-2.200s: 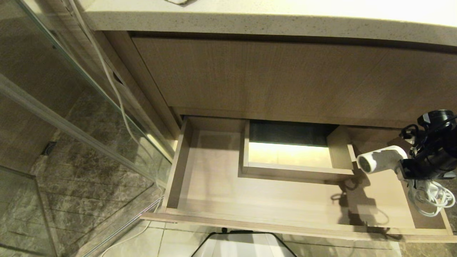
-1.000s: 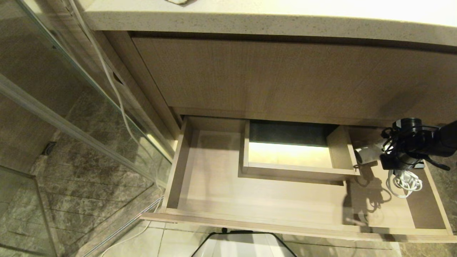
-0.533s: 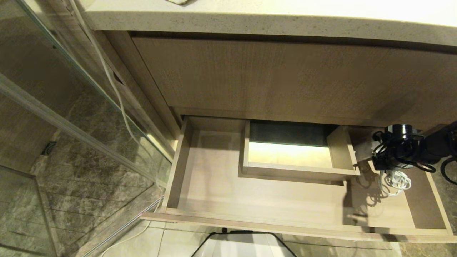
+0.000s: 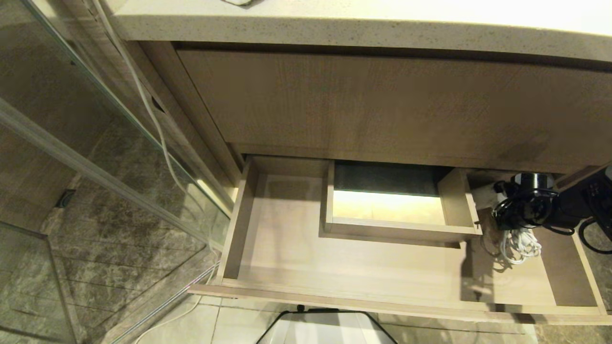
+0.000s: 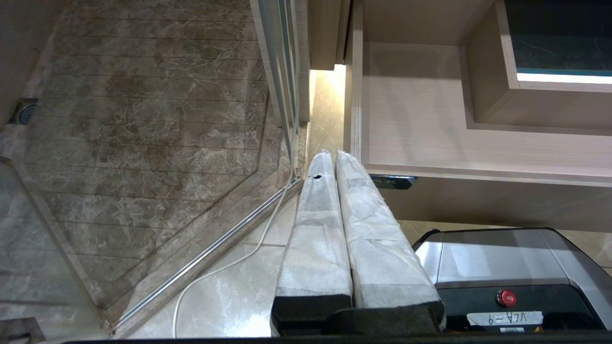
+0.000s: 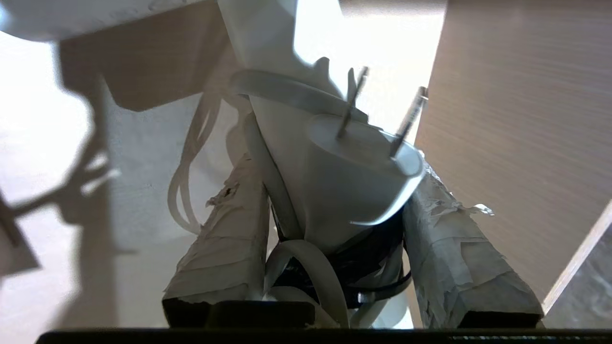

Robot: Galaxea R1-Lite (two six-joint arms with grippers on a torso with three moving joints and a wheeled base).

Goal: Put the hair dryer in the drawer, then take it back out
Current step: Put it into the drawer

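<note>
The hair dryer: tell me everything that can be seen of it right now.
The hair dryer is white smooth plastic, with a handle, a coiled white cord and a two-pin plug. The right gripper holds it by the handle, taped fingers on either side, plug wedged between them. It sits low in the right rear corner of the open drawer, beside the boxed notch. The head view shows little of its body behind the gripper; the cord hangs to the drawer floor.

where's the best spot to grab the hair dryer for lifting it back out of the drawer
Probably the slim handle, from above. The right gripper already clamps the hair dryer there in the drawer's right end, with the cord bundled below. The handle fits between the fingers; the thick barrel likely would not.
</note>
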